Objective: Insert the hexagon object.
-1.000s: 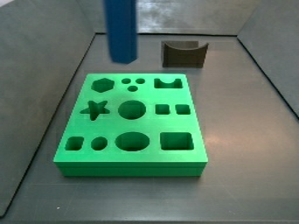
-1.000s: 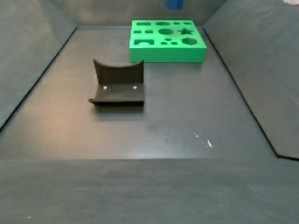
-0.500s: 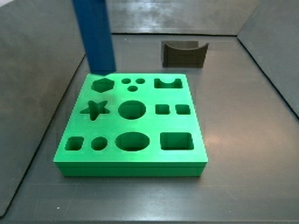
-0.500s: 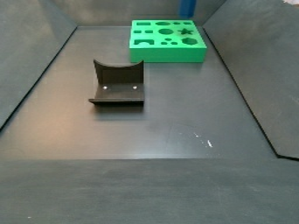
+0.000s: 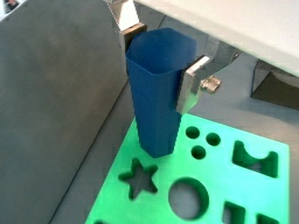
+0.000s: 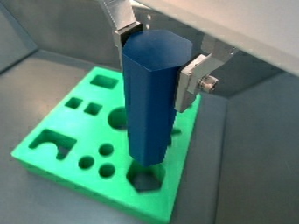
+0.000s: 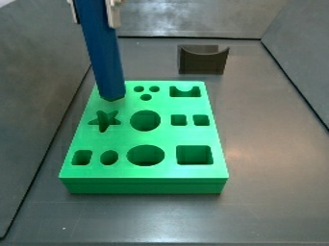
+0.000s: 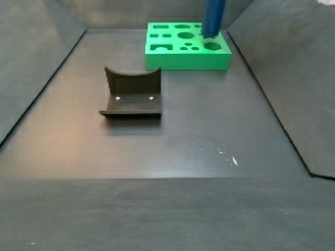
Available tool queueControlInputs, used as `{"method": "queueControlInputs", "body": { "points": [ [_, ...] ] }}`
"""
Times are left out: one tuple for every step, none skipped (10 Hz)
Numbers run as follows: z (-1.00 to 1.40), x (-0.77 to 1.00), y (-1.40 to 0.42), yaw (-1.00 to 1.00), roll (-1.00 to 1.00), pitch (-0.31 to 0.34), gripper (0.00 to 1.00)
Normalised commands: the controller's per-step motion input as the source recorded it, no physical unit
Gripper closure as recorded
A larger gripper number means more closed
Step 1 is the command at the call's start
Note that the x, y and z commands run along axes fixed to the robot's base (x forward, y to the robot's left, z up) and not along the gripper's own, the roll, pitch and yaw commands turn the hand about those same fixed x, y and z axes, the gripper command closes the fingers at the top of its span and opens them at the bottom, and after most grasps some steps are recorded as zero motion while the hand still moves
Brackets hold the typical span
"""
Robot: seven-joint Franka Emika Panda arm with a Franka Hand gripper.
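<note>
The hexagon object, a tall blue faceted bar (image 7: 100, 53), hangs upright in my gripper (image 5: 162, 61), which is shut on its upper part; silver fingers (image 6: 187, 83) press two opposite sides. It also shows in the other views (image 6: 149, 105) (image 8: 214, 18) (image 5: 158, 96). Its lower end stands at the hexagon hole (image 6: 142, 181) in a back corner of the green board (image 7: 148, 183), next to the star hole (image 7: 103, 120). The hole's dark edge shows just under the tip. I cannot tell whether the tip is inside it. The board shows in every view (image 8: 190, 59) (image 5: 222, 179) (image 6: 87, 136).
The dark fixture (image 8: 131, 93) stands on the grey floor away from the board, behind it in a side view (image 7: 202, 58). Grey walls close in the floor on the sides and back. The board's other holes are round, square and notched.
The bar and gripper have moved sideways and down, from higher up above the board to the hexagon hole. The bar has come further into the side view that showed only its tip.
</note>
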Motion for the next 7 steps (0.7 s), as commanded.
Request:
{"method": "queueControlInputs", "body": {
  "points": [
    [-0.35,-0.17,0.19,-0.18,0.15,0.029,1.0],
    [-0.32,-0.13,0.2,-0.12,0.15,0.026,1.0],
    [-0.39,0.0,0.09,-0.05,0.11,0.02,1.0],
    [-0.47,0.13,0.01,-0.05,0.09,0.0,1.0],
    [-0.53,0.18,0.02,-0.05,0.14,0.001,1.0],
    [-0.63,0.31,0.0,-0.1,0.12,0.0,1.0],
    [-0.77,0.24,0.0,-0.11,0.17,-0.063,1.0]
  ]
}}
